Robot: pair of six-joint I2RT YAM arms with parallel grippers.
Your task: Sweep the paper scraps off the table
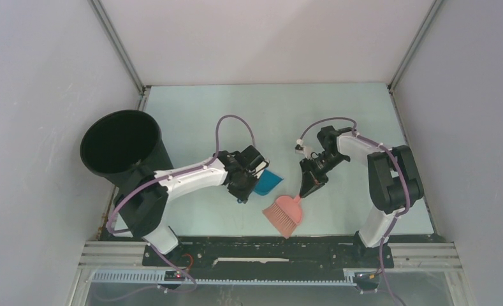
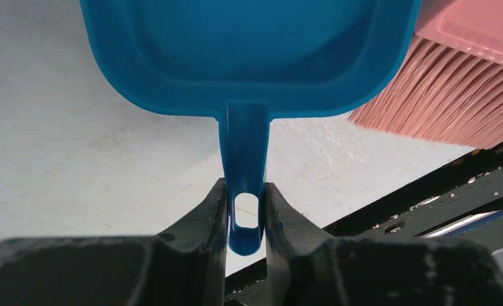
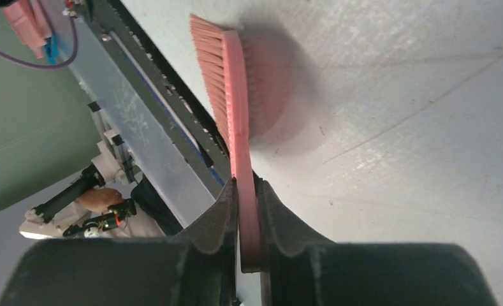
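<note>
Evidently, the left gripper (image 2: 245, 210) is pinching the slim handle of the blue plastic dustpan (image 2: 248, 57) while the right gripper (image 3: 247, 210) is clamping the handle of the pink bristle brush (image 3: 226, 95), holding bristles beside the pan for sweeping near the near edge of the pale mint-green table (image 1: 338, 115), though no paper scraps are showing.

Far half of the desk (image 1: 280, 105) is open for me. Black bin (image 1: 122, 148) blocks my left. Dustpan (image 1: 269, 181) and brush (image 1: 285, 215) crowd the centre, near the rail (image 1: 236, 245).

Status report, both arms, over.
Left gripper shut on dustpan handle. Right gripper shut on brush handle. Paper scraps not visible. No obstruction seen.
</note>
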